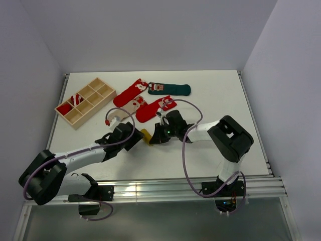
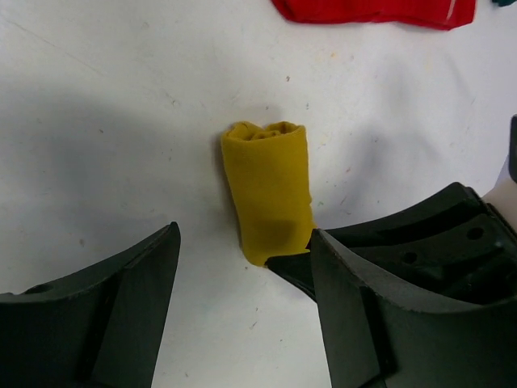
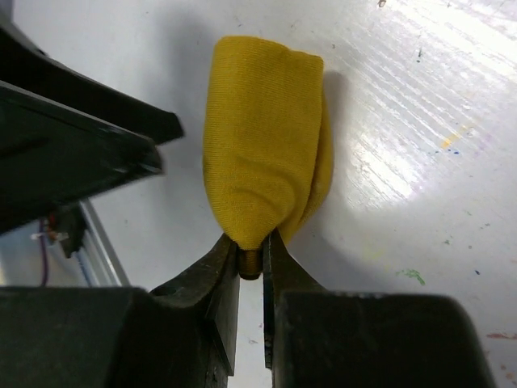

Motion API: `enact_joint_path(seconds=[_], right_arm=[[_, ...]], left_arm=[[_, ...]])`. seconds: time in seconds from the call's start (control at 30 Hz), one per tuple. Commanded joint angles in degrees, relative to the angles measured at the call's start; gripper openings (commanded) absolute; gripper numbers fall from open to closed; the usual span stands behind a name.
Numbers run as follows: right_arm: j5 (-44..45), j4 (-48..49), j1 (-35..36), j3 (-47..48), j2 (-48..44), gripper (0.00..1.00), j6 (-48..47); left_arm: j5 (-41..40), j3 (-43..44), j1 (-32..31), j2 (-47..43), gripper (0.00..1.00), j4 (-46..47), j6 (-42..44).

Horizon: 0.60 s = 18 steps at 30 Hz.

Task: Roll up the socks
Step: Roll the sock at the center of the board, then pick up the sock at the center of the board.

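Looking at white table (image 1: pixel 225 100) first, with left arm (image 1: pixel 80 153) and right arm (image 1: pixel 228 135) both reaching in and meeting near the middle. Seeing wooden tray (image 1: pixel 96 111) at far left, split into compartments, with a red sock (image 1: pixel 63 107) and a striped sock (image 1: pixel 76 99) sitting in compartments at its left end. Counting four loose socks lying flat at the far middle:
- dark green sock (image 1: pixel 170 89), farthest right
- long red sock (image 1: pixel 129 93), left of it
- second red sock (image 1: pixel 153 109), nearer the arms
- beige sock (image 1: pixel 131 106), between the two red ones, edges touching them

Finding mustard sock (image 1: pixel 146 135) as a short fat roll on bare table between the two grippers, nearer the arms than the loose socks and apart from them.

Reading left gripper (image 2: pixel 244 238) as wide open, fingers spread either side of the roll's near end, gripping nothing. Cannot tell whether either finger touches fabric.

Reading right gripper (image 3: pixel 252 246) as nearly closed, jaws narrow, pinching a small fold at the tapered end of the roll.

Noting the roll's other end in left wrist view, layers bunched there, pointing toward the second red sock.
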Motion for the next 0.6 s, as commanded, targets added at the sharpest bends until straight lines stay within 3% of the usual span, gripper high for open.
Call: enact_joint_path(seconds=[0.0, 0.23, 0.57], right_arm=[[-3.8, -4.2, -0.3, -0.1, 4.0, 0.0, 3.9], [-4.7, -2.9, -1.1, 0.0, 5.7, 0.0, 6.9], [-9.0, 0.2, -3.0, -0.3, 9.6, 0.0, 13.1]], left_arm=[[2.4, -0.1, -0.4, 3.5, 0.7, 6.5, -5.0], [2.0, 2.9, -1.3, 11.3, 0.69, 6.0, -7.0], [-0.4, 5.1, -1.7, 14.5, 0.64, -0.1, -7.6]])
